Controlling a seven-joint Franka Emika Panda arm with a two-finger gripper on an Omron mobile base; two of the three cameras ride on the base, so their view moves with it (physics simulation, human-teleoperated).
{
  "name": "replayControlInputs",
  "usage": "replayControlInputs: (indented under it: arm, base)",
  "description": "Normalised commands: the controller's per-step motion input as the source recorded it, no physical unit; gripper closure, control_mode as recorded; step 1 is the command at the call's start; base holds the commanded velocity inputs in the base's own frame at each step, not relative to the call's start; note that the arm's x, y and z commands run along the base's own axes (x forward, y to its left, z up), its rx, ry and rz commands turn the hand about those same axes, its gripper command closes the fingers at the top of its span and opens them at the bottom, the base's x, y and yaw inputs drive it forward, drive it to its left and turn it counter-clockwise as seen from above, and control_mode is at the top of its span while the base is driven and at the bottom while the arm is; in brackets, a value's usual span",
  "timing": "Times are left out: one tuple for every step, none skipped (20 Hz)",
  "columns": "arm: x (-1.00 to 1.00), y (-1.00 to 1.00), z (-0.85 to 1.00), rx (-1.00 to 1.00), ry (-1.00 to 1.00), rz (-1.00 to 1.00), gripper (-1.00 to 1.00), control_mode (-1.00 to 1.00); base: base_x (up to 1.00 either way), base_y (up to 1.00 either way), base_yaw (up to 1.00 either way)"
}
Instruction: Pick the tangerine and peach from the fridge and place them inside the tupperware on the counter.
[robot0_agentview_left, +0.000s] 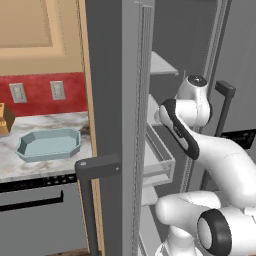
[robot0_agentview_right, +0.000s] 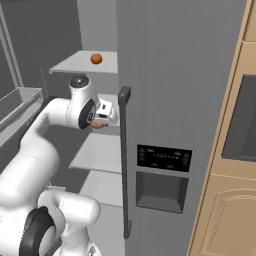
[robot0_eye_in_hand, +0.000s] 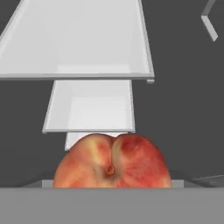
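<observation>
The white arm reaches into the open fridge (robot0_agentview_right: 170, 100), and the peach (robot0_eye_in_hand: 113, 162) sits right at its fingers, which appear clamped on it, above pale shelves. The tangerine (robot0_agentview_right: 96, 58) rests on an upper shelf. The tupperware (robot0_agentview_left: 48, 144) sits on the marbled tabletop (robot0_agentview_left: 30, 165).

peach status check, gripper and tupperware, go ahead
Gripper inside the fridge, peach close at its tips. Tangerine on upper shelf. Tupperware empty on counter. Fridge door edge beside the arm.
</observation>
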Motion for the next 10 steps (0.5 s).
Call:
replayControlInputs:
  arm:
    - [-0.78,-0.17,0.46,0.0,0.06,0.0,1.0,-1.0]
    - [-0.77,-0.15,0.43,0.0,0.06,0.0,1.0,-1.0]
    - [-0.78,-0.14,0.43,0.0,0.08,0.0,1.0,-1.0]
    - [-0.78,-0.14,0.39,0.0,0.09,0.0,1.0,-1.0]
    - [-0.82,-0.13,0.31,0.0,0.06,0.0,1.0,-1.0]
    - [-0.85,-0.12,0.25,0.0,0.0,0.0,1.0,-1.0]
    - [-0.81,-0.06,0.27,0.0,0.0,0.0,1.0,-1.0]
    - [-0.73,0.0,0.22,0.0,0.0,0.0,1.0,-1.0]
    - [-0.71,0.0,0.2,0.0,0.0,0.0,1.0,-1.0]
    - [-0.68,0.0,0.16,0.0,0.0,0.0,1.0,-1.0]
  base:
    - [0.0,0.0,0.0]
    - [0.0,0.0,0.0]
    - [0.0,0.0,0.0]
    - [0.0,0.0,0.0]
    - [0.0,0.0,0.0]
    - [0.0,0.0,0.0]
    - [0.0,0.0,0.0]
    - [0.0,0.0,0.0]
    - [0.0,0.0,0.0]
    - [0.0,0.0,0.0]
